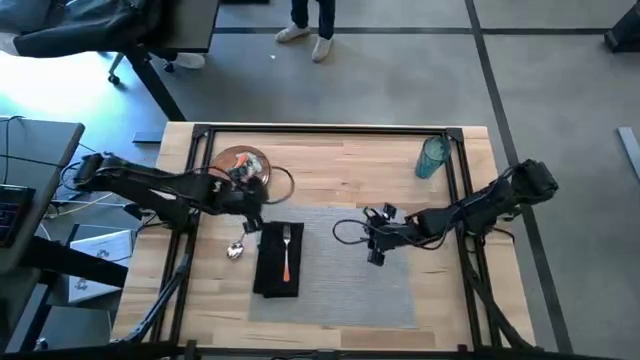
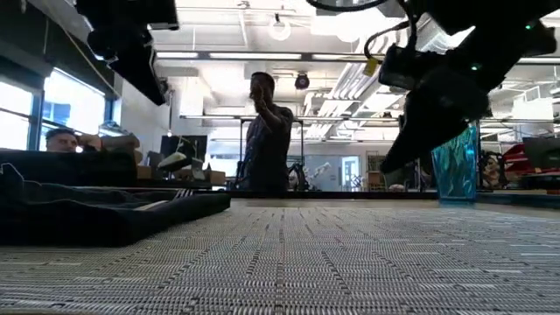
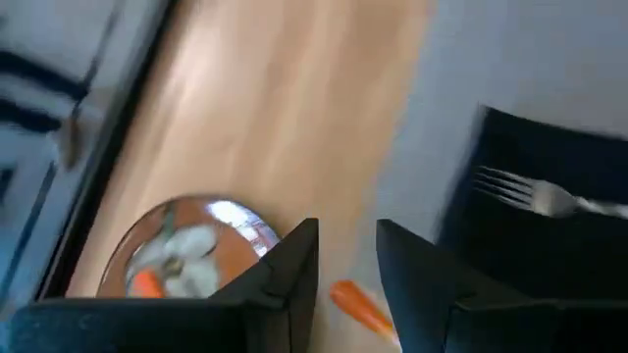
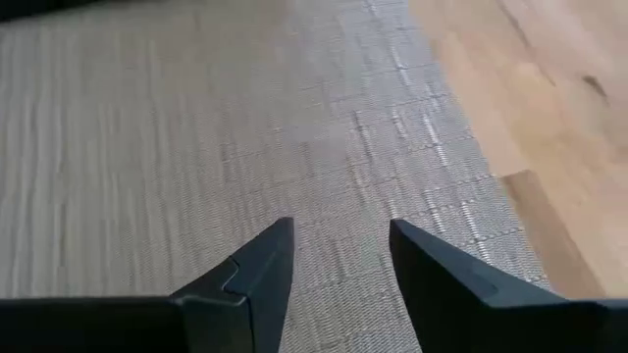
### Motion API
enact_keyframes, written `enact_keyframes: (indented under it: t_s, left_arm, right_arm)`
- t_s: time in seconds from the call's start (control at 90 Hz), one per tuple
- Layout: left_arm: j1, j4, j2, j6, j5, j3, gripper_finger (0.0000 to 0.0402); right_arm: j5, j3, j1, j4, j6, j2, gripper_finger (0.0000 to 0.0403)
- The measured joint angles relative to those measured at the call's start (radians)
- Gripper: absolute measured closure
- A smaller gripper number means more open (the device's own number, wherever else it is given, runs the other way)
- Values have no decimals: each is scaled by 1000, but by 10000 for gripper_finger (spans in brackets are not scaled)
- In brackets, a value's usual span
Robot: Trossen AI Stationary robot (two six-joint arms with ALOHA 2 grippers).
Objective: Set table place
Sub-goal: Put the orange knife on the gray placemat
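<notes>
A grey placemat (image 1: 340, 270) lies in the middle of the wooden table (image 1: 340, 150). On its left part lies a black napkin (image 1: 272, 272) with an orange-handled fork (image 1: 287, 255) on top. A silver spoon (image 1: 235, 250) lies on the wood left of the napkin. The orange-brown plate (image 1: 232, 160) is at the far left and the teal tumbler (image 1: 432, 158) at the far right. My left gripper (image 1: 255, 222) hovers between plate and napkin, open and empty. My right gripper (image 4: 341, 245) is open over the placemat's right half. My left gripper is above the spoon's orange handle (image 3: 358, 304), which shows between its two fingers. The handle lies aslant across the gap and its rounded end pokes out. One finger (image 3: 432, 284) hides part of the spoon from the wrist camera.
A dark cable loops over the wood beside the plate (image 1: 290, 185). Black frame bars (image 1: 330, 130) run round the table top. Behind the table one person stands (image 2: 267, 131) and another sits at the left (image 2: 61, 140). Bare wood lies right of the placemat (image 1: 450, 280).
</notes>
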Motion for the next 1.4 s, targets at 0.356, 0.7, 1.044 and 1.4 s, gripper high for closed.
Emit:
enact_keyframes:
  t_s: [0.356,0.7,1.044,1.4]
  left_arm:
    - [269,-13,-44,-232,4,-49,221]
    - [674,-34,90,-97,158,-49,210]
    - [891,-29,304,22,262,-49,211]
    - [943,23,414,121,367,-55,211]
  right_arm:
    - [-33,0,-69,24,0,0,163]
    - [-33,-1,-104,54,-43,0,164]
    - [-33,-1,-106,64,-63,0,164]
    - [-42,-1,-104,60,-87,0,164]
